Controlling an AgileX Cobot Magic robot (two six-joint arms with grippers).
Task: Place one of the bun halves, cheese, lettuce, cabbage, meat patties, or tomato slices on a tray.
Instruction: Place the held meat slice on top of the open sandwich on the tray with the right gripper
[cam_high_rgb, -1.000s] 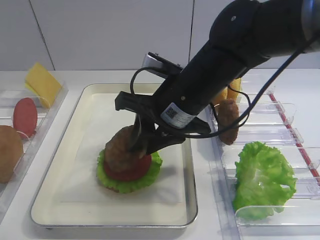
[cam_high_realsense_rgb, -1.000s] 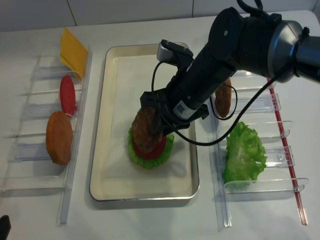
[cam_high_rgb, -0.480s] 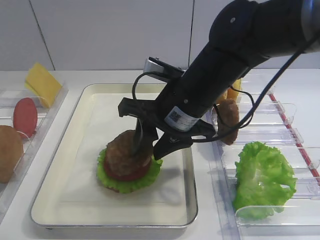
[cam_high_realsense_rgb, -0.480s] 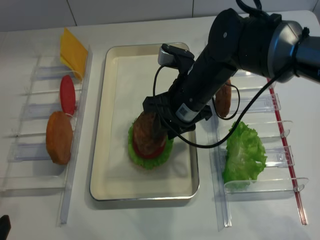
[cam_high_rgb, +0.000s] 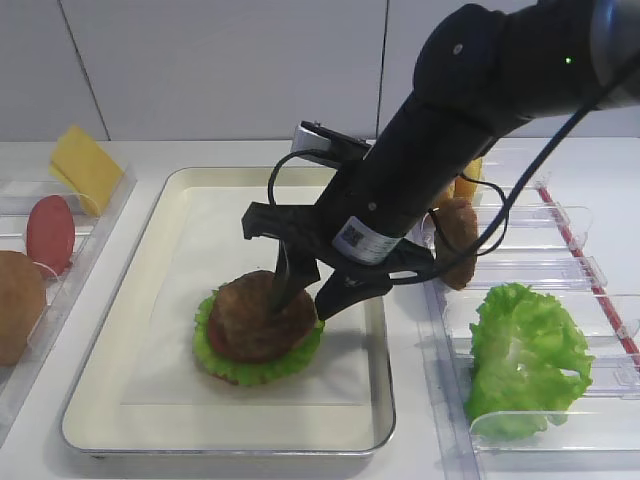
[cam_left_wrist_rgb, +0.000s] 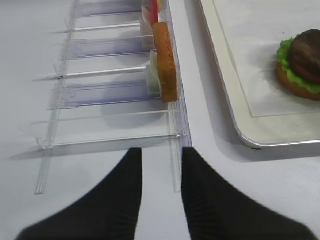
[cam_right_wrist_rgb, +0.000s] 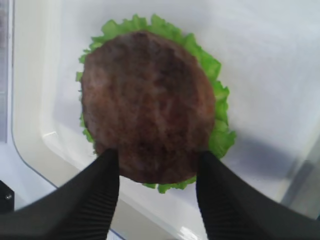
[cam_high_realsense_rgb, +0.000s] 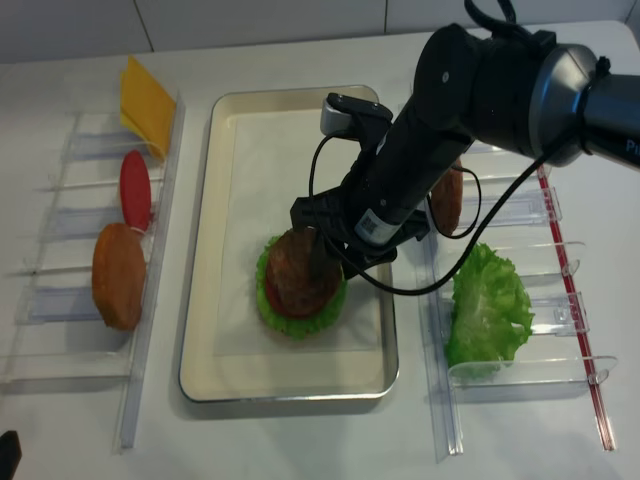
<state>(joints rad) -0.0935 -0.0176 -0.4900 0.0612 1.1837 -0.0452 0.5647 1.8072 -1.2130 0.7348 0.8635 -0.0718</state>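
Tray (cam_high_rgb: 150, 260): we see bare liner on every side of the stack, rim well apart.
Stack: patty (cam_right_wrist_rgb: 147, 105) lies flat on tomato and lettuce (cam_high_rgb: 262, 370), near the tray's middle.
Right gripper (cam_right_wrist_rgb: 157, 172): jaws spread, straddling the patty's edge; we judge a straight lift safest.
Left gripper (cam_left_wrist_rgb: 161, 186): parted, beside the tray, in front of the left bins (cam_left_wrist_rgb: 115, 90).

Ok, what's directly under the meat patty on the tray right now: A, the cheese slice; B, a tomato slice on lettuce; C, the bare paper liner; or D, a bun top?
B: the meat patty lies on a red tomato slice over the ruffled lettuce on the tray, as the high views show.
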